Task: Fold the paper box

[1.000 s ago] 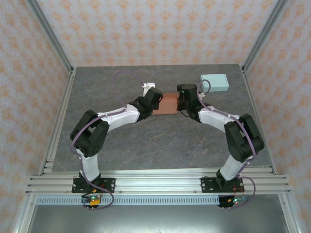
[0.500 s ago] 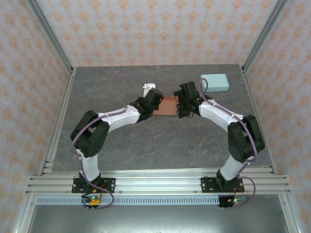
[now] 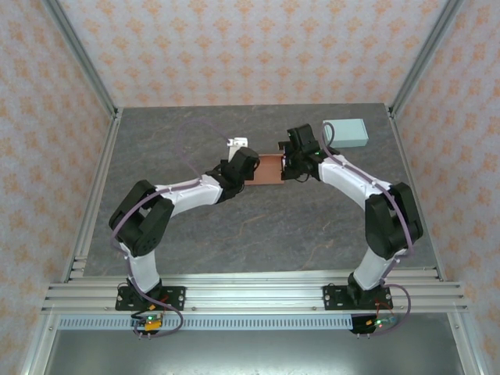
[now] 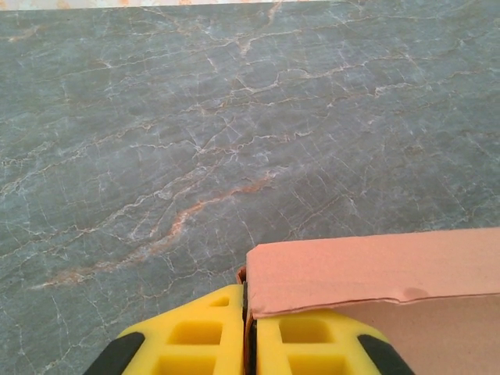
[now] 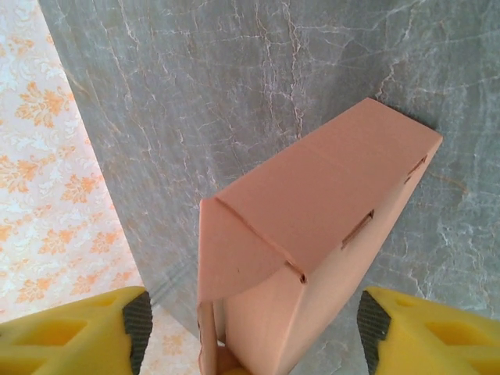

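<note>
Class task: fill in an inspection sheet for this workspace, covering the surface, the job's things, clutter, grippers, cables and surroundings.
Surface: grey veined table.
Job's things: brown paper box, partly folded, between the two arms.
Clutter: pale blue box at the far right.
Grippers: left gripper shut on the paper box's edge; right gripper open, a finger on either side of the box.
Cables: purple cables looped along the arms.
Surroundings: patterned walls; aluminium frame rails.
</note>
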Robot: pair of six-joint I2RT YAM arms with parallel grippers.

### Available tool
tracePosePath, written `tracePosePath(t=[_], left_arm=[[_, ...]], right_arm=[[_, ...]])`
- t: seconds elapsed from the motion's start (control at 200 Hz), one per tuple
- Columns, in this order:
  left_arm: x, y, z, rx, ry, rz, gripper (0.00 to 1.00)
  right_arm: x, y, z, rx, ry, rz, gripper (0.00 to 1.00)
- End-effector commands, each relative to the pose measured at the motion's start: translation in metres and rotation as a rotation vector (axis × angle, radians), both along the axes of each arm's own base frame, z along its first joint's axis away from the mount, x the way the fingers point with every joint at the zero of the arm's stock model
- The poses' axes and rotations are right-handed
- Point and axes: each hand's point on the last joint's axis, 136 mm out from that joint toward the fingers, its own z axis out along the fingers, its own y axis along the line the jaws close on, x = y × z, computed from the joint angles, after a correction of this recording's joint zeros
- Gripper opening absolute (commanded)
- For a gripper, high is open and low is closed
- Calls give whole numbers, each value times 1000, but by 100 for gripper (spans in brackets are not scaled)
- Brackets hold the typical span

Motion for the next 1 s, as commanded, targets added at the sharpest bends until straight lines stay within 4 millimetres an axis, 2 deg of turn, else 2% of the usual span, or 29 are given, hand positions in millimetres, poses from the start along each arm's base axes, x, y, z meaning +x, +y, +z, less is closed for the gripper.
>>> tracePosePath(t=[0.0,0.23,0.35,0.526,0.621,0.716,0.991], left_arm=[[-33,9,-50,83,163,-69,14],[-39,-4,-20,-6,110,-158,24],[-44,-7,12,-104,58,-191,39],[-49,-9,69,-276,14,-227,47],[-43,-3,87,-329,13,-201,53],[-34,0,83,-358,43,-192,55],[-2,16,10,-352,158,-78,54]], right_arm=[[3,-4,-17,-11,24,-59,66],[-2,-11,-35,-49,44,-79,50],[-6,-14,-43,-71,52,-84,48],[-9,-15,-53,-84,66,-86,47],[-9,-13,-55,-88,67,-79,46],[-10,-13,-56,-93,68,-75,46],[-17,-14,-60,-94,74,-73,46]])
